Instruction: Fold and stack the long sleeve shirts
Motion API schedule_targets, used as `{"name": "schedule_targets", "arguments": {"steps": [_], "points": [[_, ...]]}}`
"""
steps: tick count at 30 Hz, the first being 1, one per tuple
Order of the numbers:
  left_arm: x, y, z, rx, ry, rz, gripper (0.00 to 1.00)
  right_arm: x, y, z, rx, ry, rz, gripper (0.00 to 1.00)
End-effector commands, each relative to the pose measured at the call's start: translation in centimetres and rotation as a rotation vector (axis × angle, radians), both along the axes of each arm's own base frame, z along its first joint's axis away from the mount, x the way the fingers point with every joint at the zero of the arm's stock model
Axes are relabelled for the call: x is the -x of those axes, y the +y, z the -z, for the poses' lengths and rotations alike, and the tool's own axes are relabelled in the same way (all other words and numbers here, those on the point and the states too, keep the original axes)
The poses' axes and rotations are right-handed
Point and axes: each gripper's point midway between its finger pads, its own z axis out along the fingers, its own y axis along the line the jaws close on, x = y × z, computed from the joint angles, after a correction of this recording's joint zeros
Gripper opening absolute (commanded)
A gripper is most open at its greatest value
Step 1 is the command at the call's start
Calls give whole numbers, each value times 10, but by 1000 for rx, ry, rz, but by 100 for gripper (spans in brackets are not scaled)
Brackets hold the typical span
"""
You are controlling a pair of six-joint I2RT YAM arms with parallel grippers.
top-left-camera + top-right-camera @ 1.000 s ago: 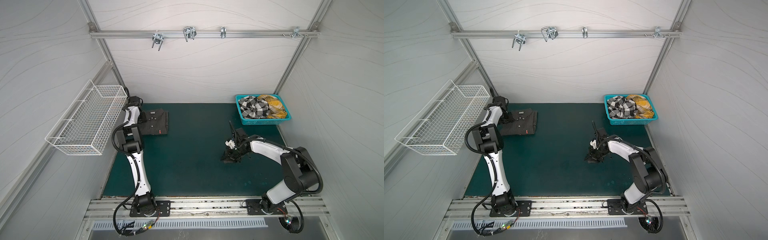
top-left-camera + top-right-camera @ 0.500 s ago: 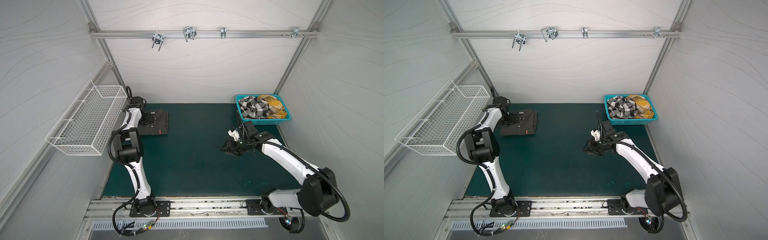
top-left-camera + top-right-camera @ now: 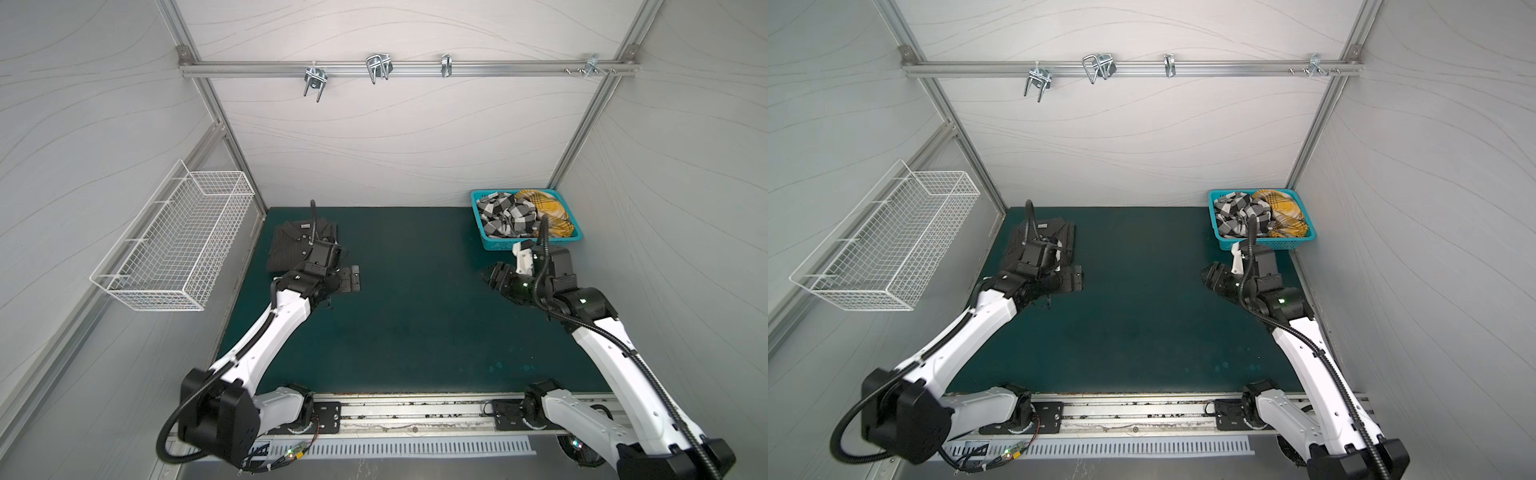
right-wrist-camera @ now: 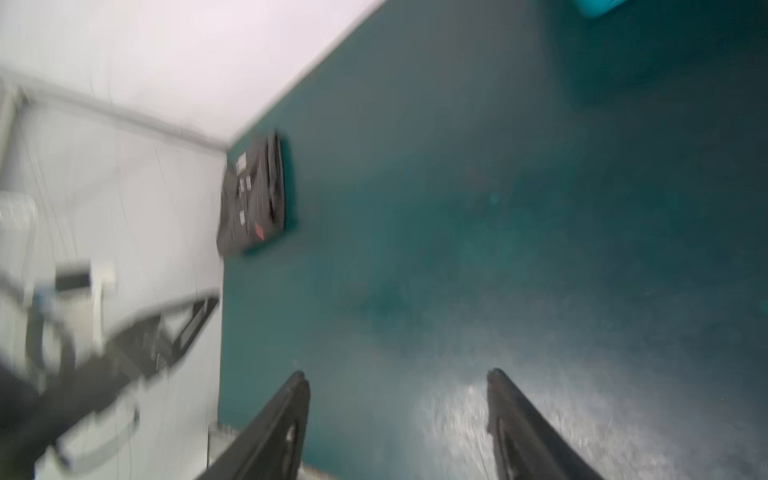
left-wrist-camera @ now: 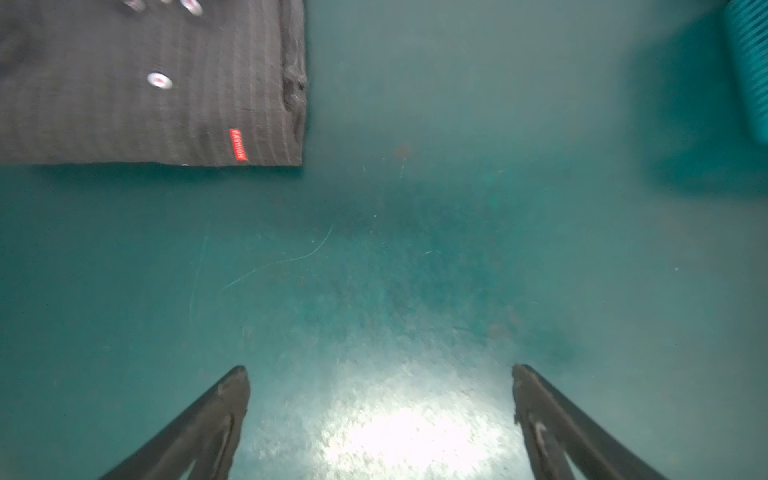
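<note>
The folded charcoal pinstriped cloth shirt [image 3: 286,249] lies far-left on the green desk [image 3: 415,311]. A black-and-white checked shirt [image 3: 505,214] and a mustard plaid shirt [image 3: 548,212] fill the teal plastic lattice basket [image 3: 496,245]. The left jaws and the right jaws are spread and empty.

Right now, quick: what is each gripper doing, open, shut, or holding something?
The left gripper is open, holding nothing.
The right gripper is open, holding nothing.
</note>
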Motion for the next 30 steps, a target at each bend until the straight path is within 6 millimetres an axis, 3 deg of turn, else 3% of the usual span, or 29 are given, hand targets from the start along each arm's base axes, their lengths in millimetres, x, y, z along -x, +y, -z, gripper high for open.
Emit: {"name": "schedule_targets", "arguments": {"steps": [1,3,5,7,10,12,15,19,22,26,28,30], "points": [[-12,15,-49,15,-292,-70,99,-16,-50,9,35,-40,337,75],[-12,41,-41,-63,-397,-181,99,-18,-72,21,94,-82,440,98],[-11,63,-12,-170,-438,-263,99,-19,-93,34,186,-123,519,99],[-11,70,12,-250,-428,-261,99,-16,-119,52,302,-115,626,99],[-16,92,29,-281,-327,-354,100,-14,-148,80,520,-83,711,99],[-26,99,35,-267,-287,-356,100,-21,-156,95,655,-79,686,99],[-37,107,43,-365,-288,-325,99,-40,-157,107,793,-103,611,99],[-35,120,80,-293,-245,-369,100,-77,-144,121,795,-236,482,99],[-53,106,74,-282,-324,-264,100,-100,-133,143,710,-294,385,99],[-74,95,70,-265,-389,-167,100,-129,-99,145,713,-458,158,99],[-82,95,72,-238,-384,-143,100,-136,-96,168,665,-466,108,99],[-86,97,85,-217,-423,-139,100,-134,-95,170,630,-413,79,99]]}}
